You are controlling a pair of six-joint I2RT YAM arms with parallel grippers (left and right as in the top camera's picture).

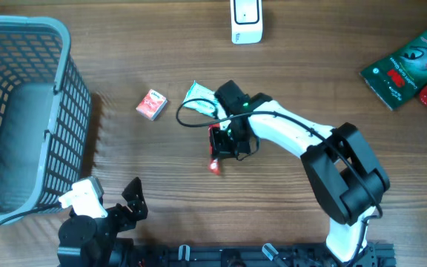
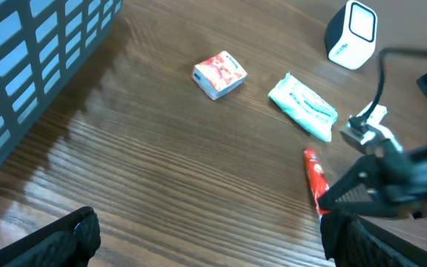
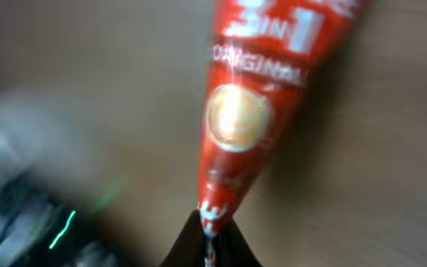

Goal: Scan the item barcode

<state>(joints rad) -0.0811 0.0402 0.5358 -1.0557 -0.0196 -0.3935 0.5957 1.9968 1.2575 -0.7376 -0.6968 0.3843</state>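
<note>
Lying near the red sachet (image 2: pixel 315 174): mint packet (image 2: pixel 302 106), small box (image 2: pixel 219 74), white scanner (image 2: pixel 351 33).

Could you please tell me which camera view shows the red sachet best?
The right wrist view: the red sachet fills the frame, its print readable, one end pinched in the right gripper. The left wrist view shows it as a thin red strip; overhead, the gripper hides most of it.
</note>
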